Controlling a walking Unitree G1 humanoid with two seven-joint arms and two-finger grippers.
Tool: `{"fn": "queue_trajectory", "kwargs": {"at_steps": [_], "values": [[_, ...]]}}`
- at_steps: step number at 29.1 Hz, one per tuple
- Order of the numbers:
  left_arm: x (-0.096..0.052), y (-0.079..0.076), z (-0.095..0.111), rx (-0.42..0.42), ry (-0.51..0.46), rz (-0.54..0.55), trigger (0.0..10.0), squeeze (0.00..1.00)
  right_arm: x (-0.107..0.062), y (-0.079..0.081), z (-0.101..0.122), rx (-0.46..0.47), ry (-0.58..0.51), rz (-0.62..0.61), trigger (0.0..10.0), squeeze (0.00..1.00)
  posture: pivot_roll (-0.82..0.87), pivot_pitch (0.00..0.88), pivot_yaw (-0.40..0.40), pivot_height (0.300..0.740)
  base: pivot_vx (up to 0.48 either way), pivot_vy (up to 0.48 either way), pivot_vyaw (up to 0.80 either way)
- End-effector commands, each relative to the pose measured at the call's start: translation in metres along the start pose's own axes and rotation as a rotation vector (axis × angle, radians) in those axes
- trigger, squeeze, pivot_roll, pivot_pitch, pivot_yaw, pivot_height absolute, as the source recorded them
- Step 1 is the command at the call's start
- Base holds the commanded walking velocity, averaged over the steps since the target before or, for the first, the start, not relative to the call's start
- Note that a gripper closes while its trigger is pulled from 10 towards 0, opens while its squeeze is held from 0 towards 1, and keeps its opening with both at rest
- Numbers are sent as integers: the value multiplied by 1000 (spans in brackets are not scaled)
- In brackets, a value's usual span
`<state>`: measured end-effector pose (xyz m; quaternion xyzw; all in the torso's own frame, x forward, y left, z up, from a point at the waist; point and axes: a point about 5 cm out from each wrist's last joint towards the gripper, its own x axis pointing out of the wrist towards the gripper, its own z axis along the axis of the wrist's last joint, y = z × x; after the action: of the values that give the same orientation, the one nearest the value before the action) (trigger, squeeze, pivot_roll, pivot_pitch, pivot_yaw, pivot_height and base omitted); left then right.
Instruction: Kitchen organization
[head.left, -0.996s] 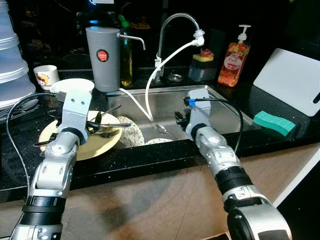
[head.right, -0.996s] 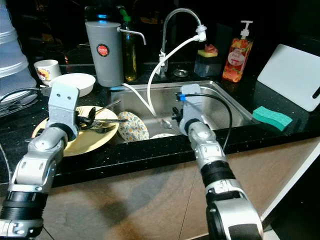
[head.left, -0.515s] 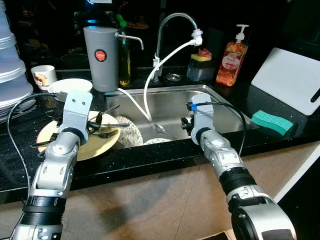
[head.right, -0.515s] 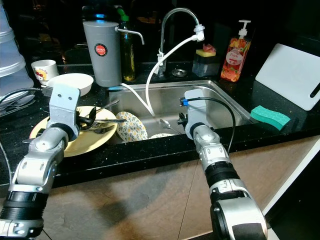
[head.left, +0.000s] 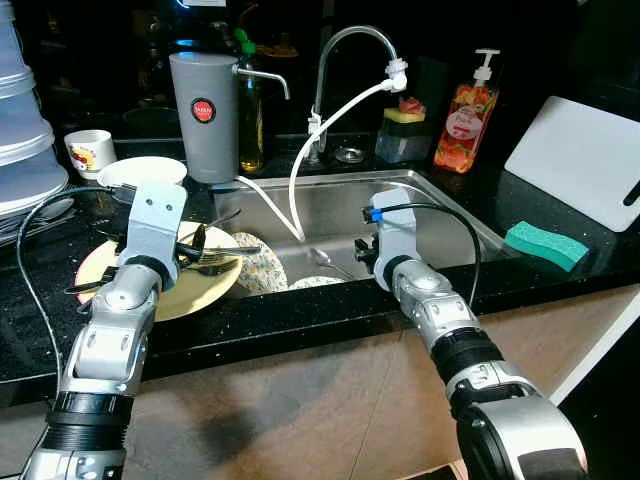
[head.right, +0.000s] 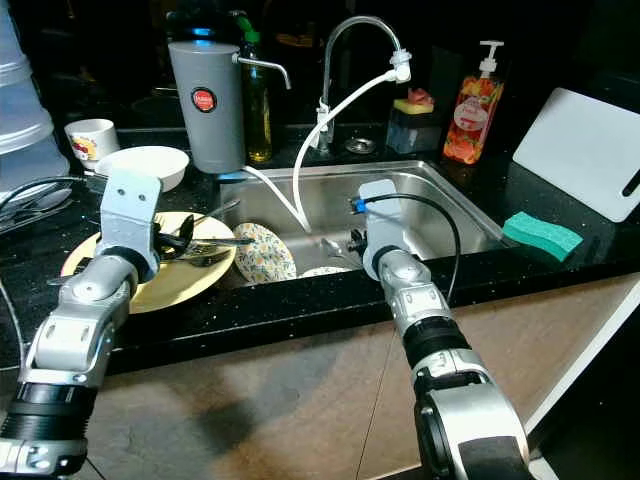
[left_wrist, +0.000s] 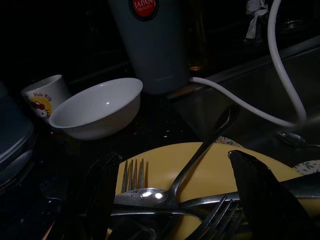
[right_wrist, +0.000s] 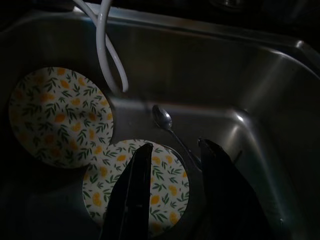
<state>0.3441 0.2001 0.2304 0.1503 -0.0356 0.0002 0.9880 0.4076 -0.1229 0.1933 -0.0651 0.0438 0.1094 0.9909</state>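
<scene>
Two silver jointed arms with black collars, grey boxy wrist blocks, looping black cables, blue plug, long black jaws

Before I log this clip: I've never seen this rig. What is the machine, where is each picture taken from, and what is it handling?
This is a two-armed humanoid robot at a kitchen sink. The two wide pictures come from its head camera, looking down; the two dark ones come from cameras on its wrists.

The left gripper is over a yellow plate on the black counter, its open jaws on either side of a pile of forks and spoons. Beside the plate stand a white bowl, a small cup and a grey dispenser.

The right gripper reaches into the sink, jaws open, holding nothing. Below it lie two floral plates and a spoon. A green sponge and a white cutting board sit to the right.
</scene>
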Motion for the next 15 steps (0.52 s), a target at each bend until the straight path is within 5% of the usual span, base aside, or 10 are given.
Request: {"fn": "queue_trajectory", "kwargs": {"at_steps": [1,15], "values": [[-1,0,-6,18,22,1,10000,0,1,-3,2,-4,13,-13,10000,0,1,0,-78,740,0,0,0],[-2,2,-9,27,32,4,10000,0,3,-8,6,12,28,-46,10000,0,3,10,-82,740,0,0,0]]}}
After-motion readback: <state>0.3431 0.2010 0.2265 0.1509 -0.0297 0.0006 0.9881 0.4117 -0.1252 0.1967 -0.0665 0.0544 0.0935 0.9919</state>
